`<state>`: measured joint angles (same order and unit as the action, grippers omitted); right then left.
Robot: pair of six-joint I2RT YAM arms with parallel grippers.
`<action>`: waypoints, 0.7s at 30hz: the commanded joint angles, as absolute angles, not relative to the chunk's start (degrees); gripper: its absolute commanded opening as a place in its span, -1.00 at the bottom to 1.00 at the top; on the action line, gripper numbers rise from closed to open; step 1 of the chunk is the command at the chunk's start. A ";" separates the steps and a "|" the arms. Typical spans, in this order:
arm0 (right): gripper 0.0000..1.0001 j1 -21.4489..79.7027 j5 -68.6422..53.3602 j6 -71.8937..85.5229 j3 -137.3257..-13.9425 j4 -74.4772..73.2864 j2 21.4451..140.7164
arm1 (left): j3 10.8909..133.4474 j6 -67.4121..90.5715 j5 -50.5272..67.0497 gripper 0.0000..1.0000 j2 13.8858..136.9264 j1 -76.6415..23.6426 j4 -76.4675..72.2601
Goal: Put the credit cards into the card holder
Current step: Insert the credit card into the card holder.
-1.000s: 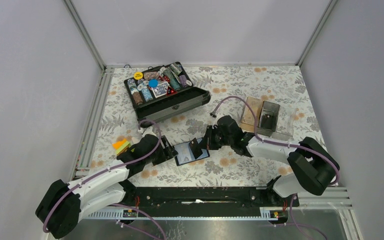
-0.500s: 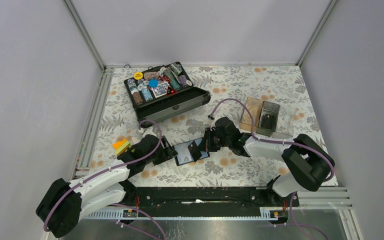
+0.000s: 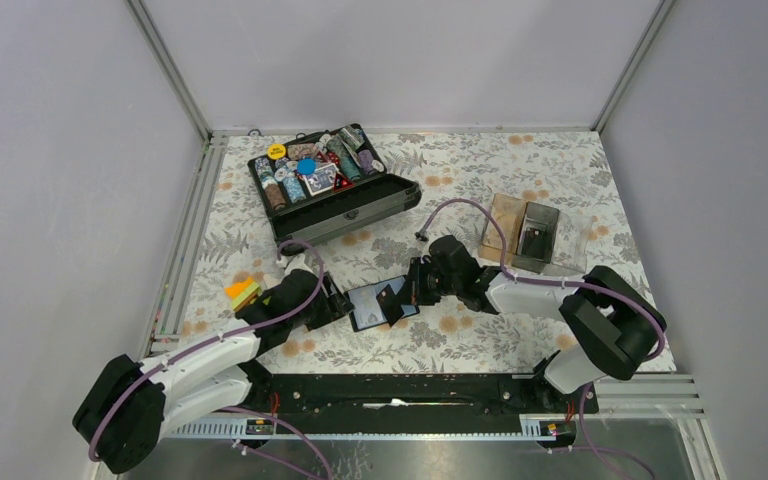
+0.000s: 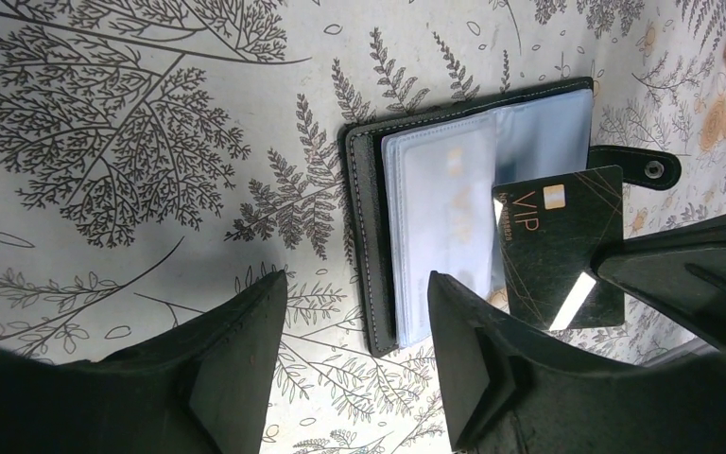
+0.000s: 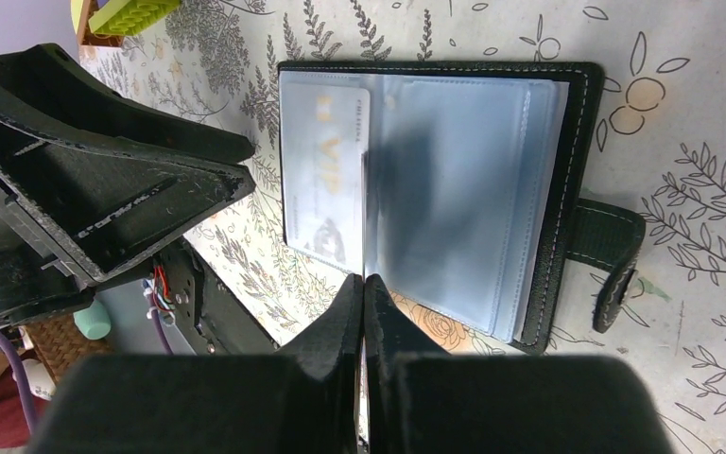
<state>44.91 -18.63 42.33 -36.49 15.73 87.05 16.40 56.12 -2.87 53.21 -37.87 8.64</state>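
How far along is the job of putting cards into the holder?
Done: one pale card sits in a pocket of the open holder. In hand: the right gripper pinches a black card above it; the left gripper is open alongside. Left: sliding that card in.

Layout at the grippers
The card holder (image 4: 435, 199) lay between left gripper (image 4: 354, 284) and right gripper (image 5: 364, 288); a credit card (image 4: 558, 246) stood over it, in the right gripper's tips.
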 commanded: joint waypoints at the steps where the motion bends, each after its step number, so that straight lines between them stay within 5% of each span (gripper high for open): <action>1: -1.00 45.44 -19.30 42.78 -36.21 16.43 87.74 | 16.48 55.50 -4.44 0.17 53.93 -38.06 5.84; 21: -1.00 45.63 -21.58 44.10 -37.21 21.30 93.32 | 16.78 53.07 -5.45 0.06 60.57 -38.54 3.29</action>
